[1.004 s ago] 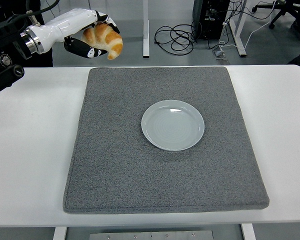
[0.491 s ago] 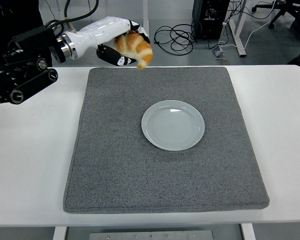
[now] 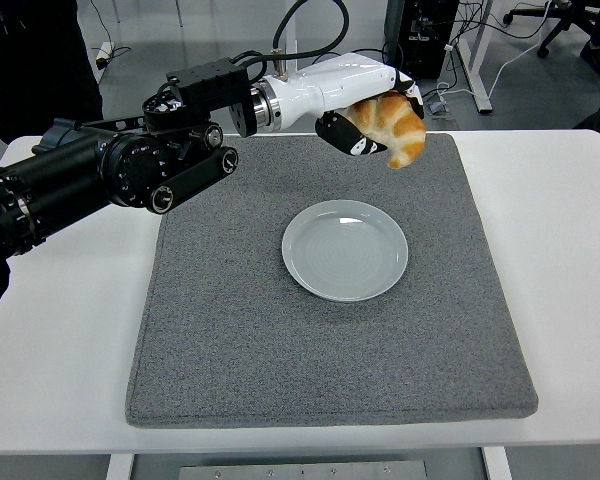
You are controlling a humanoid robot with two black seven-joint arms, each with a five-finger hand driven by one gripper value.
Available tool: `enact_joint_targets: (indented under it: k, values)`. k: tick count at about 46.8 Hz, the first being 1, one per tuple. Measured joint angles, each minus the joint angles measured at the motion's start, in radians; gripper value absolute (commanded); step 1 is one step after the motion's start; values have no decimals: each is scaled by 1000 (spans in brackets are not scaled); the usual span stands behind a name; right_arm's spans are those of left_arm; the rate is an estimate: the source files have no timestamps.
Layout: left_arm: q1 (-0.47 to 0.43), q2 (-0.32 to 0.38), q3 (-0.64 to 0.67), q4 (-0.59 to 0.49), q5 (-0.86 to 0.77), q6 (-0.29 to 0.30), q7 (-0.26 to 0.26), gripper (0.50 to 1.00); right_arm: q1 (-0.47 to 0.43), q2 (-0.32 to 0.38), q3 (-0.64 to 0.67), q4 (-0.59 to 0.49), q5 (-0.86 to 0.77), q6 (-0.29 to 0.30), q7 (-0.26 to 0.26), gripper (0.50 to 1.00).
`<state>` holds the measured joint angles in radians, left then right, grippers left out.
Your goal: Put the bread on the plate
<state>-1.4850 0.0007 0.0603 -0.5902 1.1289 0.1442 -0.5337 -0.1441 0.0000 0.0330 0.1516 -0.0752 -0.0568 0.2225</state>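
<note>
Head view: your left hand (image 3: 365,118) is curled around a croissant (image 3: 392,126), fingers wrapped over its upper part while the golden, curved lower end hangs free below them. The hand and croissant are up in the air over the far part of the desk (image 3: 60,300), above the far edge of the grey mat (image 3: 230,340) and toward its far right corner. The white forearm shell and black jointed arm (image 3: 110,170) run back from the hand to the left edge of the picture, crossing the mat's far left corner. The pale round plate (image 3: 345,250) sits on the mat, nearer to you than the croissant and slightly left of it; the croissant does not touch it. You cannot tell its height above the mat. Cables (image 3: 345,70) lie on the floor beyond the desk.
</note>
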Motion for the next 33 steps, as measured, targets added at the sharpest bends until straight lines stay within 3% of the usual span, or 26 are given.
enact_joint_targets:
  k: [21, 33]
  values:
    - [15, -1, 42, 8, 2, -6, 1, 500, 0, 0, 0, 0, 0, 0, 0, 1000]
    - [96, -1, 101, 10, 4, 0, -6, 500, 0, 0, 0, 0, 0, 0, 0, 1000]
